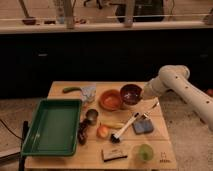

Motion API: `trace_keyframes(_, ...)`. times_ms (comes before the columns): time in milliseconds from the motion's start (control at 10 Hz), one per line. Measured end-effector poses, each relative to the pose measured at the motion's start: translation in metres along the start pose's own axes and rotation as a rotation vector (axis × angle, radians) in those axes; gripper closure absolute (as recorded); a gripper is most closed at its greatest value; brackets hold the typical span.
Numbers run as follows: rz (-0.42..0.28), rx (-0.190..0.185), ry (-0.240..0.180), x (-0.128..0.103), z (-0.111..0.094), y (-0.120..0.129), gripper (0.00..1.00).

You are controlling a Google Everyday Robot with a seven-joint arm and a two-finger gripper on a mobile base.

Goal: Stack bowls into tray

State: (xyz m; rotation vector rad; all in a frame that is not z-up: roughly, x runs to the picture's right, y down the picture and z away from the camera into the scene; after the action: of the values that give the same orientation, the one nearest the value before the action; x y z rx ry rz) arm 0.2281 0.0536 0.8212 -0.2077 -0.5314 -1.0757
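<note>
The orange bowl (111,99) sits on the wooden table, right of centre at the back. The dark maroon bowl (131,93) is right beside it, and its left edge overlaps the orange bowl's right rim. My gripper (145,93) comes in from the right on the white arm and is at the maroon bowl's right rim. The large green tray (52,129) lies at the table's left front with nothing in it.
A metal cup (92,116), an orange fruit (102,131), a white-handled brush (125,128), a blue sponge (142,126), a pale-green cup (145,152) and a small bar (113,155) lie between the tray and the right edge. A grey cloth (89,91) lies at the back.
</note>
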Motion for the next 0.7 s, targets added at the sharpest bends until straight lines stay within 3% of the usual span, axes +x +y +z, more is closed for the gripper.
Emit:
trace_keyframes(300, -0.079, 0.059, -0.048, -0.002, 0.009, -0.029, 1.00)
trace_keyframes(700, -0.136, 0.108, -0.094, -0.002, 0.023, -0.053, 1.00)
